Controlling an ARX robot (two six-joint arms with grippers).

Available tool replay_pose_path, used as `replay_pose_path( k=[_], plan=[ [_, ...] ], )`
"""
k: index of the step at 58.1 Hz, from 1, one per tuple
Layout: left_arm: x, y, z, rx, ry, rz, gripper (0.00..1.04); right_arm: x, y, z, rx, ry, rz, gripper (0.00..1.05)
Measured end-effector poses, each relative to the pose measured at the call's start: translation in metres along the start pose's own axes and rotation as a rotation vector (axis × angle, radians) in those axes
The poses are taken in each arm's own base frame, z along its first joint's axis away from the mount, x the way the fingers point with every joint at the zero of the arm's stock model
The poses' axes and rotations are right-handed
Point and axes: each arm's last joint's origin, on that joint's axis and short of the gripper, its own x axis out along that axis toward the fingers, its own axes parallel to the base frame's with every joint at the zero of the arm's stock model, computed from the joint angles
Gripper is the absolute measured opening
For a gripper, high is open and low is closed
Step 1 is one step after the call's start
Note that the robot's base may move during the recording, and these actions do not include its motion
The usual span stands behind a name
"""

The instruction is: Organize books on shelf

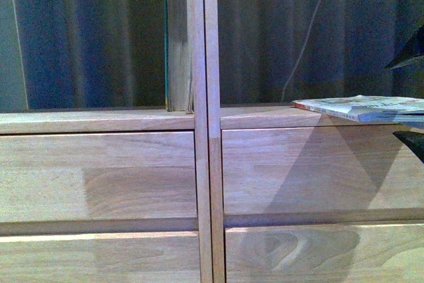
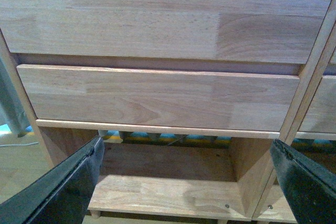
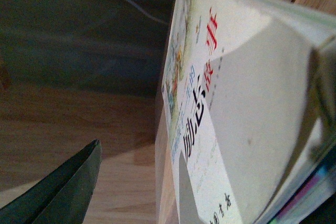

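Note:
A thin white paperback (image 1: 361, 106) lies flat on the ledge of the shelf's (image 1: 202, 164) right compartment and sticks out over the front edge. My right gripper (image 1: 397, 101) is open, with one dark finger above and one below the book's outer end. In the right wrist view the white cover with dark and red characters (image 3: 220, 103) fills the space beside one finger (image 3: 68, 187); the other finger is hidden. A teal book (image 1: 175, 38) stands upright in the left compartment against the central divider. My left gripper (image 2: 186, 145) is open and empty, low before the drawers.
Plain drawer fronts (image 2: 157, 95) fill the shelf below the ledge. Under them is an open bottom compartment (image 2: 168, 195) with peg legs. A pale cable (image 1: 305, 38) hangs behind the open-backed right compartment, against a dark curtain.

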Motion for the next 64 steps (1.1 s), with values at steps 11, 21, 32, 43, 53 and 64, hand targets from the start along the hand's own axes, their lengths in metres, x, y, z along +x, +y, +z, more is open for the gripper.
replay_pose_path(
  k=[11,21,32,43,53,64],
  plan=[
    [0.000,0.000,0.000,0.000,0.000,0.000,0.97,0.001,0.001,-0.003,0.024,0.013,0.007,0.79],
    [0.000,0.000,0.000,0.000,0.000,0.000,0.97,0.003,-0.001,-0.009,0.042,0.025,0.001,0.53],
    [0.000,0.000,0.000,0.000,0.000,0.000,0.97,0.005,-0.003,-0.013,0.047,0.033,0.000,0.26],
    [0.000,0.000,0.000,0.000,0.000,0.000,0.97,0.002,-0.005,-0.013,0.055,0.040,0.029,0.07],
    [0.002,0.001,0.004,0.014,-0.036,-0.158,0.97,-0.009,-0.009,-0.012,0.070,0.062,0.057,0.07],
    [0.013,0.018,0.029,0.052,-0.111,-0.396,0.97,-0.030,0.013,-0.007,0.064,0.084,0.159,0.07]
  ],
)
